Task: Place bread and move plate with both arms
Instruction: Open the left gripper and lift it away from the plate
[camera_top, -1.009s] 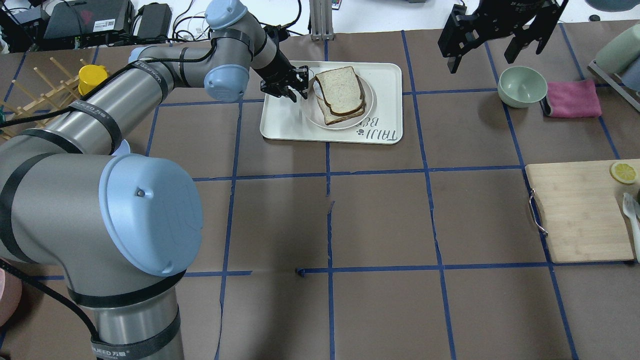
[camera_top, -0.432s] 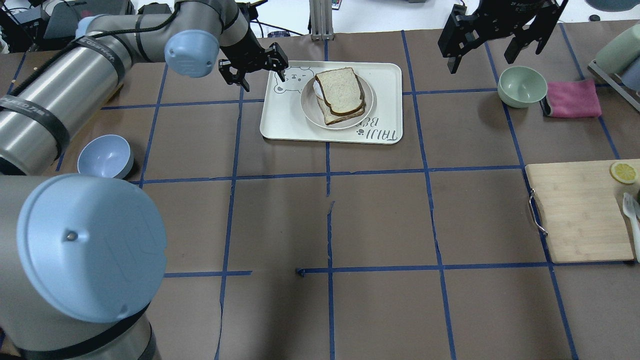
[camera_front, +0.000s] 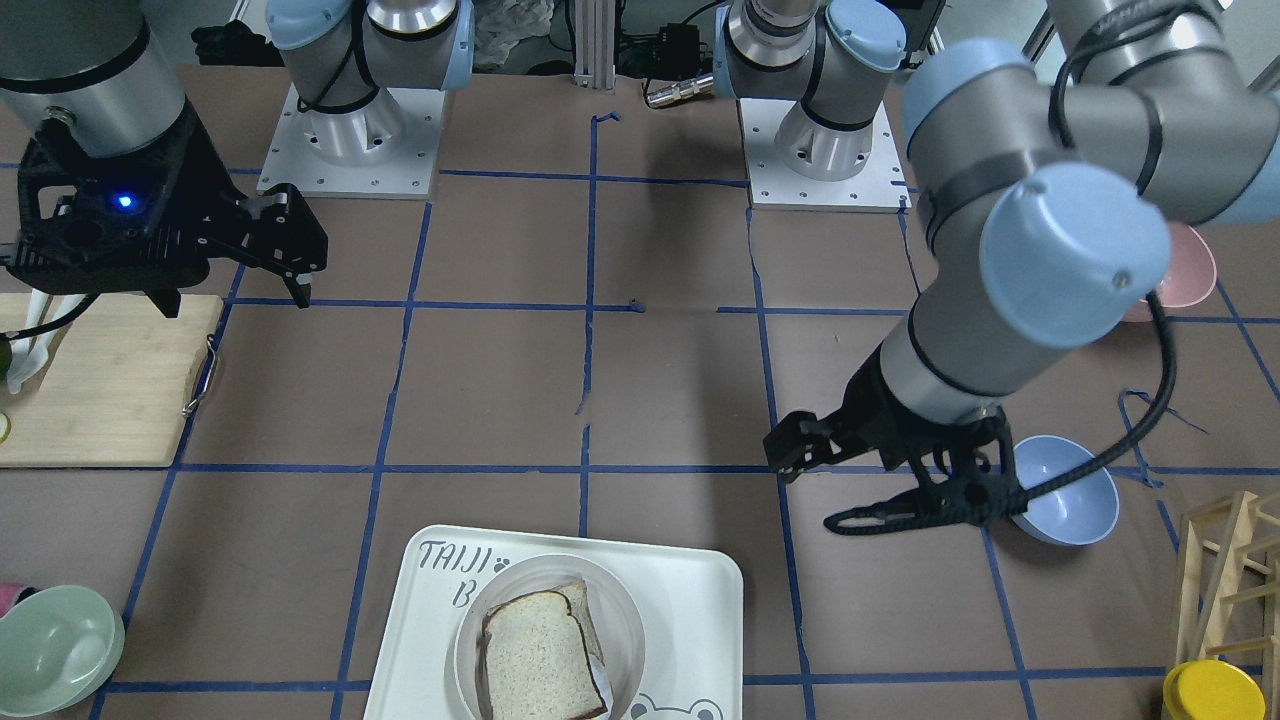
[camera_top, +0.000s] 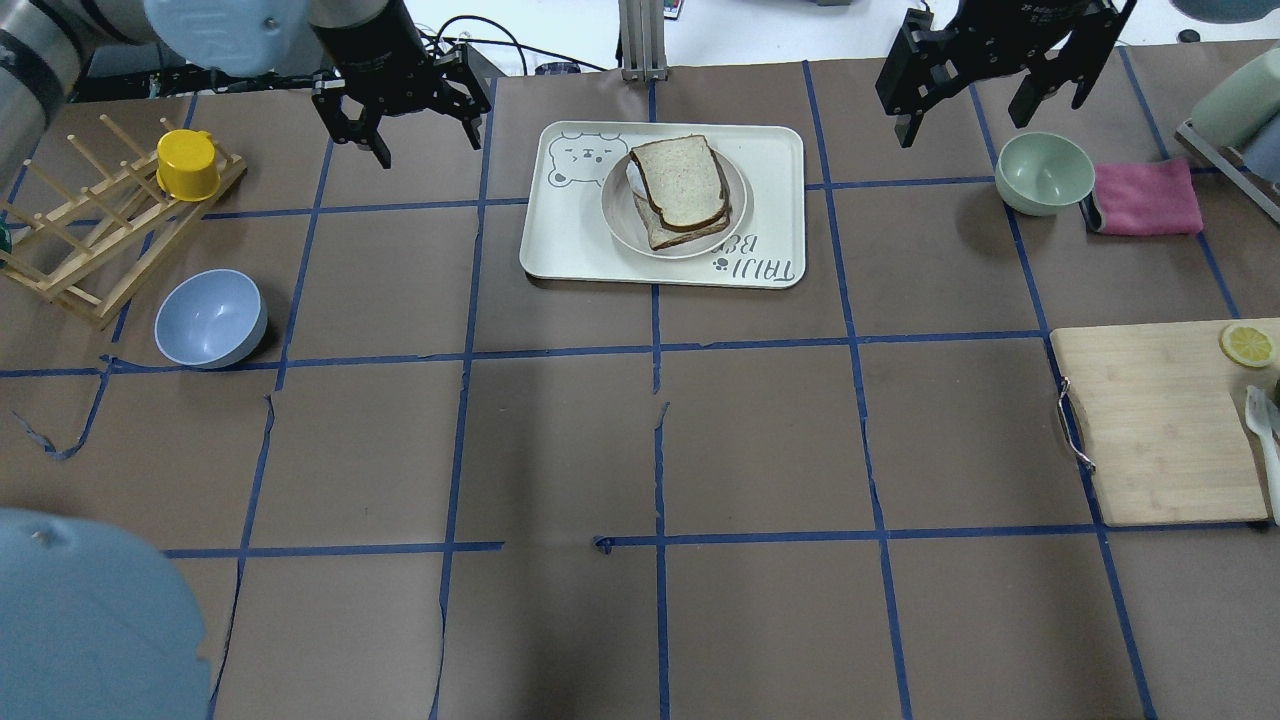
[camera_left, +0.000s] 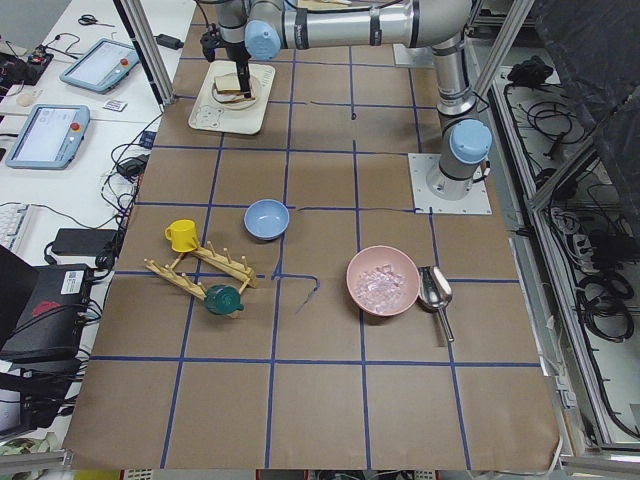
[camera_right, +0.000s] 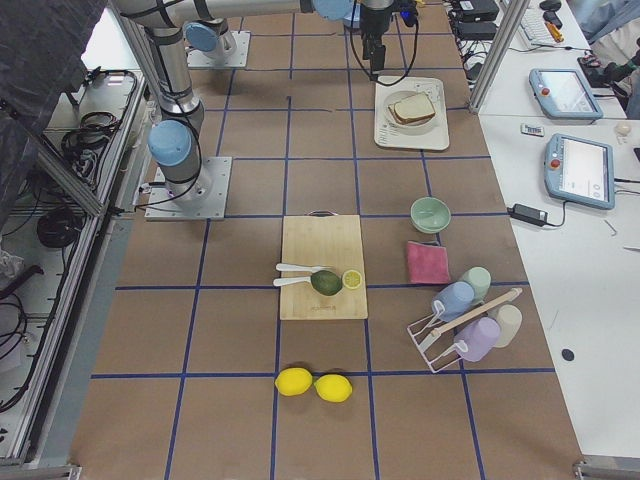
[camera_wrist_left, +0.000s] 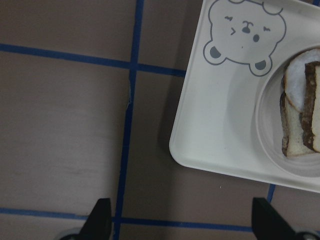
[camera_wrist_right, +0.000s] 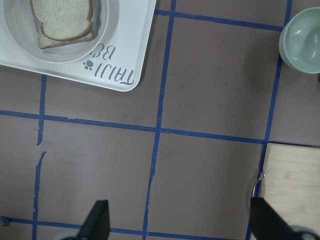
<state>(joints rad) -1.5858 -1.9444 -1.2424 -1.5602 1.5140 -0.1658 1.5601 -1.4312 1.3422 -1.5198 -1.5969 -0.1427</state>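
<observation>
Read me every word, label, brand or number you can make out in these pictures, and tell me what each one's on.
"TAIJI": grey print on the white rectangular tray, with a paw mark beside it.
"BE": second line there; the round off-white plate covers the rest.
Bear face drawing, no words: another corner of that tray.
White lettering on the black right gripper: too small to read.
Grey tablet screens beside the table: too small to read.
</observation>
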